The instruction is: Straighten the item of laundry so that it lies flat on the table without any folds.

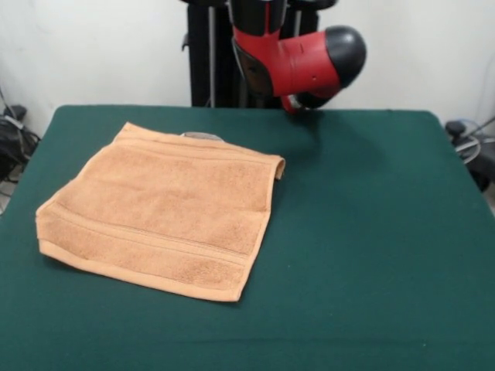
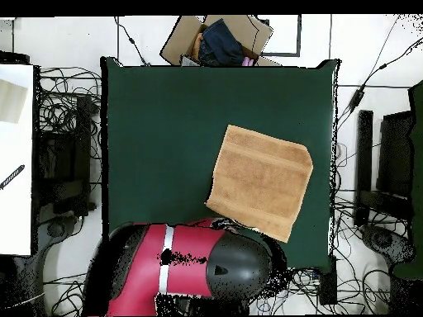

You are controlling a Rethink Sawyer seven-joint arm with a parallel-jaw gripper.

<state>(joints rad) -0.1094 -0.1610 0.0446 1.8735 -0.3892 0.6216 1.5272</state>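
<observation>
The orange-tan towel (image 1: 158, 212) (image 2: 260, 180) lies spread on the green table (image 1: 371, 232) (image 2: 157, 140), one corner curled. Whether the gripper is spread or pressed together cannot be told.

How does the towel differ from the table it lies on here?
The towel is orange-tan terry with woven band stripes; the table has a plain dark green top. The towel is far smaller than the table. The towel sits skewed to the table's edges, one corner slightly curled. Both are roughly rectangular and lie flat.
</observation>
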